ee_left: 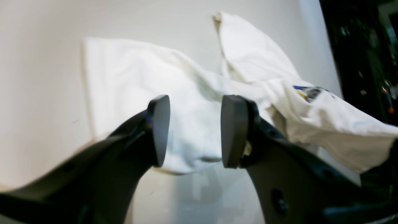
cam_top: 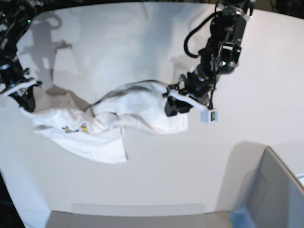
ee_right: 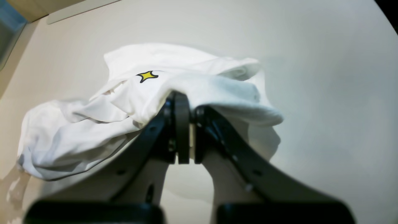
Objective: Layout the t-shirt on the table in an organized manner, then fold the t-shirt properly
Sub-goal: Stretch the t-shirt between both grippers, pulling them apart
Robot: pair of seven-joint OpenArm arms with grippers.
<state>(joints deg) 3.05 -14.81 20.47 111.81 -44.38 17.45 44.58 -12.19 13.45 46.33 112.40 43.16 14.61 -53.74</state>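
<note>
**One end pinned, other end waiting**

On the left of the base view, my right tool (cam_top: pixel 26 100) is clamped tight on a bunched edge of the t-shirt (cam_top: pixel 128 107), pinning that end so the cloth can be drawn out. The shirt lies twisted and crumpled across the middle of the table (cam_top: pixel 152 38), print mostly hidden, far from laid flat. Over at the right, my left tool (cam_top: pixel 175 104) hangs with its pads apart right at the other edge, holding nothing, lined up, I'd judge, for a grab
</note>
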